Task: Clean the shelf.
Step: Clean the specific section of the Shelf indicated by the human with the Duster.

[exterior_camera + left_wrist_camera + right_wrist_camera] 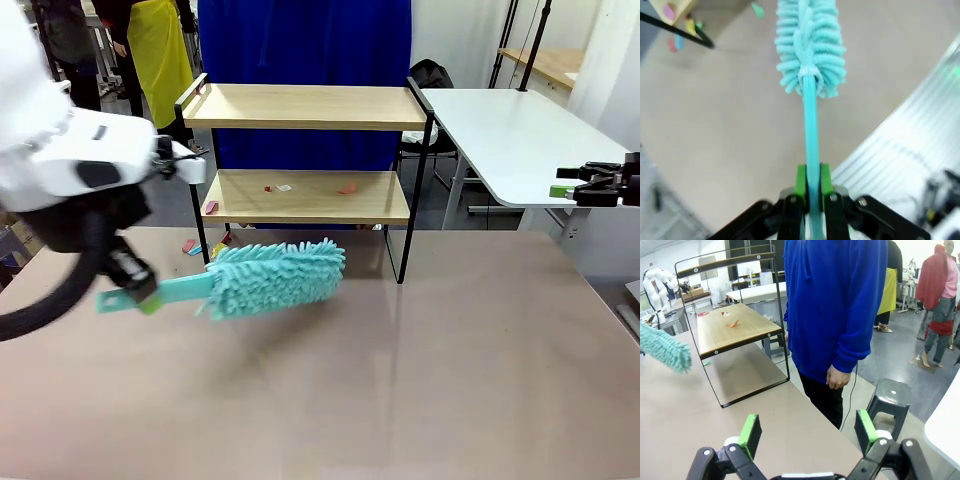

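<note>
The shelf (300, 195) stands at the far middle of the table, two light wooden boards in a black frame. Small red, white and pink scraps (347, 188) lie on its lower board. My left gripper (140, 295) is shut on the handle of a teal fluffy duster (275, 275), whose head hangs just in front of the shelf's lower left. In the left wrist view the green pads (800, 182) clamp the duster handle (811, 130). My right gripper (590, 185) is open at the far right, off the table. In the right wrist view the shelf (735, 330) shows from its side.
A person in a blue top (835, 305) stands behind the shelf, hand hanging down. Coloured scraps (190, 246) lie on the table by the shelf's left foot. A white table (500, 130) adjoins at the right. A grey stool (890, 395) stands on the floor.
</note>
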Motion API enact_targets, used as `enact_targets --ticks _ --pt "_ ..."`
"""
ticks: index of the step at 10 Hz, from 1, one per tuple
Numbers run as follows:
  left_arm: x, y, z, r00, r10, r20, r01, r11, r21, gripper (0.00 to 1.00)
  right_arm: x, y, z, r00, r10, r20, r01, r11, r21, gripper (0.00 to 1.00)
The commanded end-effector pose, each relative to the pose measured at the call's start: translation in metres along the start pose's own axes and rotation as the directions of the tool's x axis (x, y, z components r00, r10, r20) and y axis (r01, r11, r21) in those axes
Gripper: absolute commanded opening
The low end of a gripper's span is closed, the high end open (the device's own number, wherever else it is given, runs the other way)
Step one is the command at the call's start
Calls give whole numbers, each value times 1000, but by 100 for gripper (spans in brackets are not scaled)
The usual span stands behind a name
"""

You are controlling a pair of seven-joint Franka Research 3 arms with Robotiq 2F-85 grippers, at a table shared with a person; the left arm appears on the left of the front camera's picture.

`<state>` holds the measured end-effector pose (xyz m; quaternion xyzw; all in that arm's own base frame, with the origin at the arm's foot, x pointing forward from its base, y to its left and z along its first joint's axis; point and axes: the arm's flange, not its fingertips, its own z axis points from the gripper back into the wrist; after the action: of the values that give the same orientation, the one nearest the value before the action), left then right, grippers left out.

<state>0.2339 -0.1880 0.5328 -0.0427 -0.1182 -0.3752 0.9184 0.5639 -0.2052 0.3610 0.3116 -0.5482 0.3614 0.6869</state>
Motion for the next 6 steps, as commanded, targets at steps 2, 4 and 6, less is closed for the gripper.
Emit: enact_targets --ticks 2,4,6 --pt "-69 5 24 985 -160 -67 163 985 53 13 4 1 -1 1000 7 2 -7 1000 2 100" --pt "-85 -2 55 956 -199 -217 223 971 92 13 4 1 -1 1000 7 2 -7 1000 2 100" --pt "-89 -5 72 919 -243 -311 282 955 87 13 4 1 -1 1000 7 2 -7 1000 2 100"
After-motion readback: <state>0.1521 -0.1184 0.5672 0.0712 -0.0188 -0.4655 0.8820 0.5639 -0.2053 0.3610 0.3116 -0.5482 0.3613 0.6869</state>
